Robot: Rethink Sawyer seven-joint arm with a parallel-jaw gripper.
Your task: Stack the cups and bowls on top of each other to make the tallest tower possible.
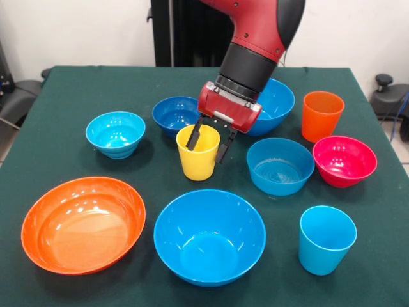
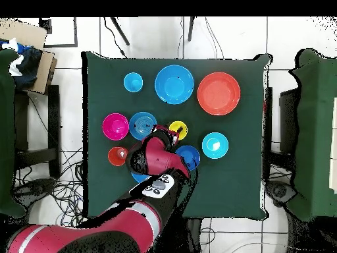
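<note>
Overhead view hides much: my arm [image 2: 155, 171] covers most of the large blue bowl behind me [image 2: 139, 176] and part of the small dark blue bowl [image 2: 189, 157], and my pincer [image 2: 164, 134] is mostly lost under my wrist. From the front, that large blue bowl [image 1: 275, 102] shows only beside my wrist housing.

My pincer [image 1: 209, 142] stands apart, its two dark fingers [image 1: 194, 134] straddling the rim of the yellow cup [image 1: 198, 152]: one finger reaches down inside the mouth, the other hangs outside the wall on the side toward the medium light blue bowl [image 1: 280, 166]. Whether either finger touches the wall I cannot tell.

The yellow cup stands upright on the green table [image 1: 77, 83] near its middle, mouth up, long axis vertical, directly under my pincer. It sits between the dark blue bowl [image 1: 176, 114] and the nearer large blue bowl [image 1: 209, 236].

The orange cup [image 1: 322, 115] and light blue cup [image 1: 326, 239] also stand upright, mouths up, well apart from me.
</note>
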